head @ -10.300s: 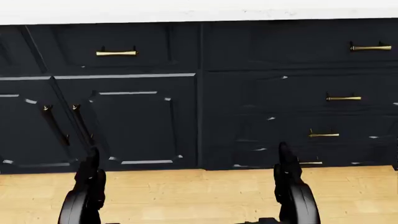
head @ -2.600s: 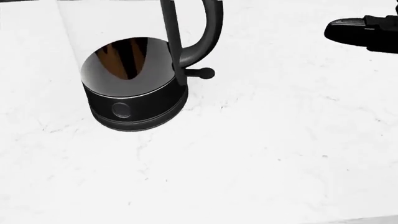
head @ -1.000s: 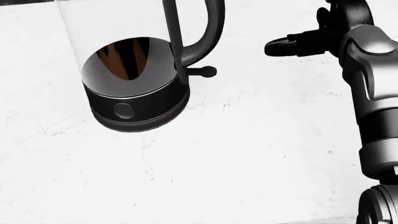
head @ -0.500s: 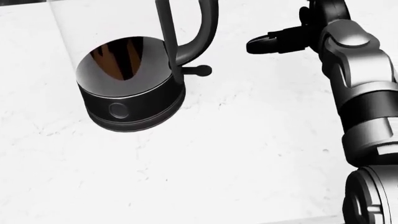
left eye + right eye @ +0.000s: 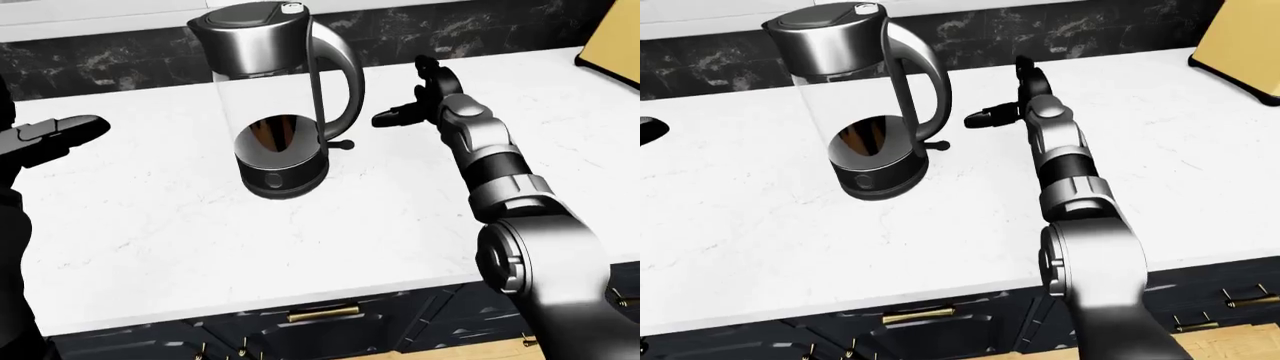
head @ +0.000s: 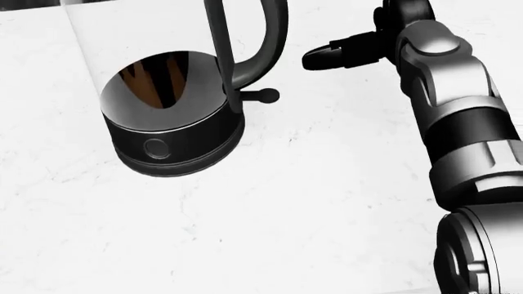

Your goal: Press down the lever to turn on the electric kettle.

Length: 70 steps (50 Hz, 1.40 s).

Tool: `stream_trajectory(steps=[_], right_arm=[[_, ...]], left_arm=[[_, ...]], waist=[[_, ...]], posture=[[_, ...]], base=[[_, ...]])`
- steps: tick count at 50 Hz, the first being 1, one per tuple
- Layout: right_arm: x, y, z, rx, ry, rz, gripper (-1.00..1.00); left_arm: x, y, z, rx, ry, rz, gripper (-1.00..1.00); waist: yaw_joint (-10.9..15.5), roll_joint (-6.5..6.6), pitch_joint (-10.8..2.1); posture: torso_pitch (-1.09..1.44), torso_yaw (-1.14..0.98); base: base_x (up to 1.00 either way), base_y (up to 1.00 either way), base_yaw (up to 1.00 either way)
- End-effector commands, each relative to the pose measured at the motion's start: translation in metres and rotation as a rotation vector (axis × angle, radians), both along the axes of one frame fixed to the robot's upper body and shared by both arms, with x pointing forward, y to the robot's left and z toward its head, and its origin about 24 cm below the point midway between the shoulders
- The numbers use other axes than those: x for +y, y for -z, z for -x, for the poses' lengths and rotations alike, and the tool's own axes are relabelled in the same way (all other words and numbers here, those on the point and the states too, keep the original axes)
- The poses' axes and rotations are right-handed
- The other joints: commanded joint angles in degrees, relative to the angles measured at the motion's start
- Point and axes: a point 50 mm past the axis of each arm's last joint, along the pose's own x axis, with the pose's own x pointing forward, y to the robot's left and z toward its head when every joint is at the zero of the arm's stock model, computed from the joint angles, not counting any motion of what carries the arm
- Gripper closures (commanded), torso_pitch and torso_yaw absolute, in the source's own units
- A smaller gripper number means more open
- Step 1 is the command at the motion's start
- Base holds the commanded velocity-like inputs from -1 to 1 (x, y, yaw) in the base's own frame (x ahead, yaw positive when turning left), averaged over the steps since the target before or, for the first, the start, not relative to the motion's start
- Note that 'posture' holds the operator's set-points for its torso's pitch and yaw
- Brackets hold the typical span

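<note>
Right hand hovers beside the kettle, fingers spread wide and holding nothing, 1 fingertip aimed toward its handle. Lever juts from the kettle's base, apart from the hand.

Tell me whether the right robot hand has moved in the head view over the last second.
Yes. The right robot hand has shifted left toward the kettle, its fingertip now nearer the handle and above the lever.
</note>
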Motion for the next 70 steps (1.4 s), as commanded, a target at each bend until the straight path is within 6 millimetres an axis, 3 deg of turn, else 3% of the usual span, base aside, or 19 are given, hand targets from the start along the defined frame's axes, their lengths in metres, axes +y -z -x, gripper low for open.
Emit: stream_trajectory(steps=[1,70], right_arm=[[0.005,-0.032,0.000,-0.117,-0.015,0.005,-1.00],[0.051,-0.022,-0.003,-0.132,-0.080,0.089,-1.00]], left_arm=[[-0.001,-0.017,0.008,-0.081,-0.009,-0.037,-1.00],[0.003,-0.016,0.009,-0.079,-0.022,-0.035,-1.00]], waist=[[-0.02,0.23,-1.66],[-0.18,0.86,-1.69]], posture=[[0.00,0.00],[0.00,0.00]], base=[[0.00,0.00,0.00],[0.00,0.00,0.00]])
